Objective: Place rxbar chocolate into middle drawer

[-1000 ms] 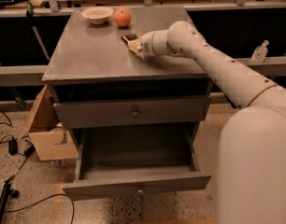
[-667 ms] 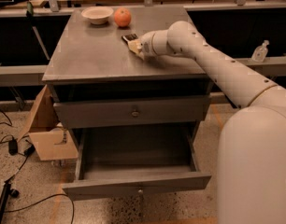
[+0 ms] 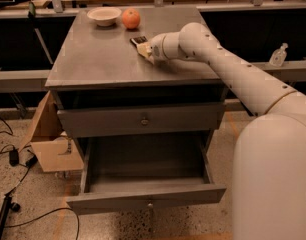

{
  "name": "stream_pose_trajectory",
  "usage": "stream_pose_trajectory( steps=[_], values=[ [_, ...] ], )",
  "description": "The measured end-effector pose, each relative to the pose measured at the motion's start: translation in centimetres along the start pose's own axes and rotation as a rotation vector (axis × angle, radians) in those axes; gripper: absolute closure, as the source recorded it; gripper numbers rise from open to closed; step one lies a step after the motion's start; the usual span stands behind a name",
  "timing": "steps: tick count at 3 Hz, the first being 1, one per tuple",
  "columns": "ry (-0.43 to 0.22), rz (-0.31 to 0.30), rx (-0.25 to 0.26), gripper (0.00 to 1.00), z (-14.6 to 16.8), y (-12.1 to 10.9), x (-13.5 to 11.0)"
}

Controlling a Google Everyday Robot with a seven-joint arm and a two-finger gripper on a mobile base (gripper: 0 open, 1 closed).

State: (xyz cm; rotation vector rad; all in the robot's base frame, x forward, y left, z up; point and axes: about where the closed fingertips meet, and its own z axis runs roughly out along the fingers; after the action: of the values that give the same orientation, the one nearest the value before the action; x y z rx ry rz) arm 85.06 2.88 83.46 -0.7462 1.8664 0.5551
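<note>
Finds the hand (image 3: pixel 145 50) low over the grey tabletop (image 3: pixel 93 59), slightly toward 1 o'clock from its middle, at the end of a white arm (image 3: pixel 233 70) reaching in from 4 o'clock. Shows it pressed together; cannot tell whether pinching anything. Puts the rxbar chocolate (image 3: pixel 138 40) flat on the tabletop at the hand's 11 o'clock, just beside its tip; cannot tell whether touching. Places an orange (image 3: pixel 131 18) at 12 o'clock from the bar, apart from it, and a white bowl (image 3: pixel 104 15) just beside the orange at its 9 o'clock, both near the far edge. Below the tabletop, shows the upper drawer (image 3: pixel 108 121) closed, with a small knob at its centre. Under that, toward 6 o'clock, shows the middle drawer (image 3: pixel 143 198) pulled wide open, its grey inside in view. On the floor at the cabinet's 9 o'clock, shows a cardboard box (image 3: pixel 50 149), with black cables (image 3: pixel 13 156) trailing at 8 o'clock.
</note>
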Motion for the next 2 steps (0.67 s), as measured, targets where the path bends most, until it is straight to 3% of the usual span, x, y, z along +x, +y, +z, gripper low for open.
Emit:
stream_pose_trajectory(
  steps=[2],
  values=[
    [0.000, 0.000, 0.000, 1.00, 0.01, 0.01, 0.00]
  ],
)
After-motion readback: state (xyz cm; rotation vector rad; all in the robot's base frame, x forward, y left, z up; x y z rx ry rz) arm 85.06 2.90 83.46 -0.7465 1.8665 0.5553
